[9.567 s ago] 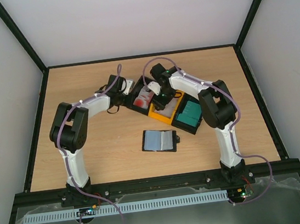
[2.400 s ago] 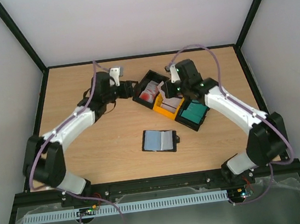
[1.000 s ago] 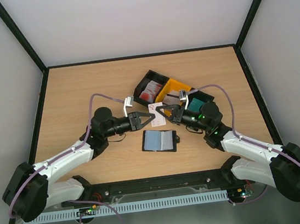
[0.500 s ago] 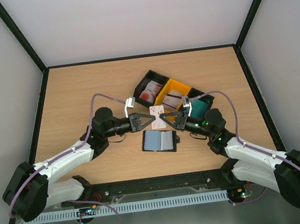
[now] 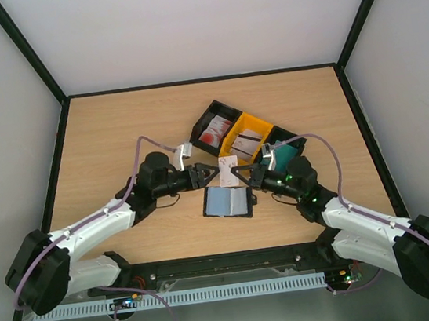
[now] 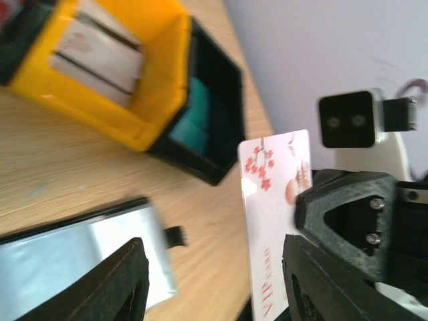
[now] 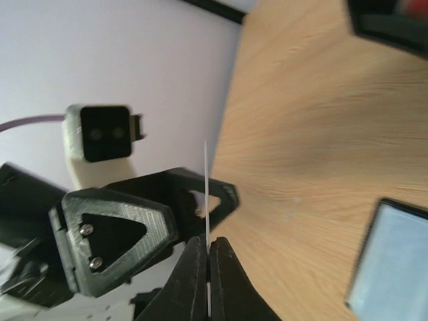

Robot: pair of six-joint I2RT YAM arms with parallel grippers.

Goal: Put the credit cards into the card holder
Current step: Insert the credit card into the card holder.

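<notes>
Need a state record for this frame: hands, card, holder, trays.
left hand: open, fingers either side of the card, not gripping
right hand: shut on the card's edge
card: white with red blossoms, held roughly flat above the table
card holder: open flat on the table, on the near side of both hands
yellow tray: holds pale cards
teal cards: in the black tray right of the yellow one
status: card not yet in the holder
</notes>
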